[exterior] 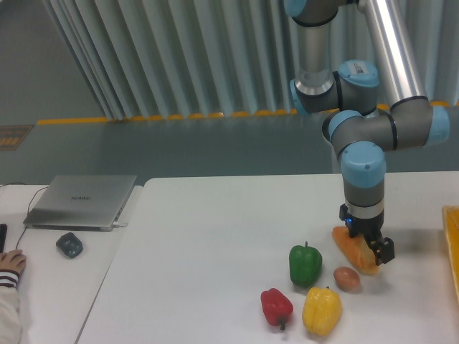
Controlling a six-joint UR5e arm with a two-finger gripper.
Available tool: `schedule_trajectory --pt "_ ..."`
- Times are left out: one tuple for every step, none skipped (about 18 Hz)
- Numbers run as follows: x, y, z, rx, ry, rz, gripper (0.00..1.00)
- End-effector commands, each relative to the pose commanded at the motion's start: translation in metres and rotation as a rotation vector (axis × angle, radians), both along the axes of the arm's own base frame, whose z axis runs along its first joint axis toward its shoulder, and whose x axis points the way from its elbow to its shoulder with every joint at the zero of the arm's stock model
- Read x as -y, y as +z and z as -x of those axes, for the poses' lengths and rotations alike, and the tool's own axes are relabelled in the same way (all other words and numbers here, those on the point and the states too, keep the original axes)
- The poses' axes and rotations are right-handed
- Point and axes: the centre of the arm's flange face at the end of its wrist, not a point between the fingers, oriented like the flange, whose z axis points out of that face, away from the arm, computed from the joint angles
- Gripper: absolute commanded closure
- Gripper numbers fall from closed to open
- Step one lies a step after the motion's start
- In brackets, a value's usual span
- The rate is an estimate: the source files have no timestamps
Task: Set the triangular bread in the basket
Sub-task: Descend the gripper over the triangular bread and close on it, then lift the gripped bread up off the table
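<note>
Fingers [367,242] of mine straddle the triangular bread [349,248] on the desk [215,244]; whether they grip it I cannot tell. Just beside it sits a brown egg [346,278]; the basket [452,251] shows at the right edge.

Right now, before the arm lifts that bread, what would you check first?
1. Gripper over the triangular bread: ok.
2. Fingers closed on the bread: cannot tell.
3. Brown egg beside the bread, could get nudged: not ok.
4. Green pepper clear of the gripper: ok.
5. Basket at the right edge, path to it free: ok.
6. Room inside the basket: cannot tell.
</note>
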Motion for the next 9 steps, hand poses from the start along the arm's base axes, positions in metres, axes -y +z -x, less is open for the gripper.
schedule_trajectory --pt "0.000 0.003 0.001 -0.003 -0.002 -0.001 0.66" --pt "0.001 0.005 0.003 0.002 -0.002 0.004 0.87" --pt "0.002 0.006 0.004 0.017 -0.011 0.019 0.93" --pt "0.001 0.011 0.006 0.031 -0.039 0.029 0.95" --pt "0.000 0.015 0.007 0.037 -0.052 0.035 0.96" --pt "0.000 0.023 0.011 0.041 -0.049 0.038 0.96" --pt "0.000 0.034 0.017 0.049 -0.043 0.045 1.00" --pt "0.000 0.036 0.018 0.052 -0.041 0.046 1.00" --pt "0.000 0.038 0.019 0.050 -0.041 0.044 1.00"
